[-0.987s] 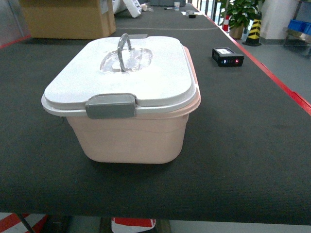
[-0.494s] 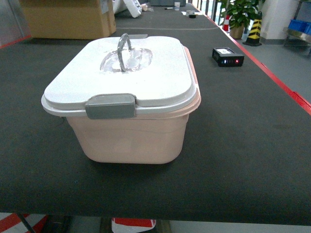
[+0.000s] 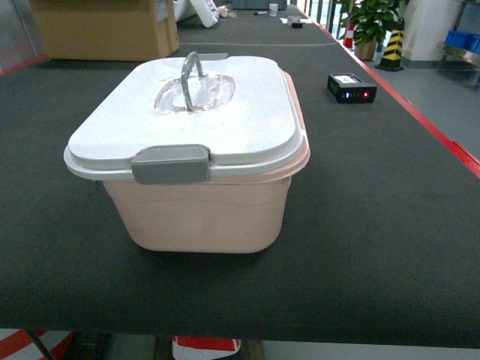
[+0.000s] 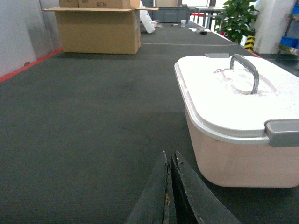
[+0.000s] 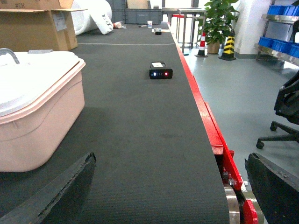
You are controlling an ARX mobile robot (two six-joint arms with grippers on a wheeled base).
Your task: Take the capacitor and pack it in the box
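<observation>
The box (image 3: pixel 202 210), a pale pink tub, stands on the dark mat with its white lid (image 3: pixel 187 112) closed, grey latch (image 3: pixel 171 163) at the front and grey handle (image 3: pixel 191 79) upright. No capacitor shows in any view. My left gripper (image 4: pixel 169 156) is shut with nothing between its fingers, low over the mat just left of the box (image 4: pixel 238 149). Over the mat's right edge my right gripper (image 5: pixel 170 161) stands wide open and empty, with the box (image 5: pixel 32 126) to its left. Neither gripper shows in the head view.
A black device (image 3: pixel 351 87) with lit indicators lies on the mat at the back right. A brown cardboard carton (image 3: pixel 105 30) stands at the back left. The table's red edge (image 5: pixel 205 116) runs along the right, with an office chair (image 5: pixel 285 112) and blue bins (image 5: pixel 280 46) beyond.
</observation>
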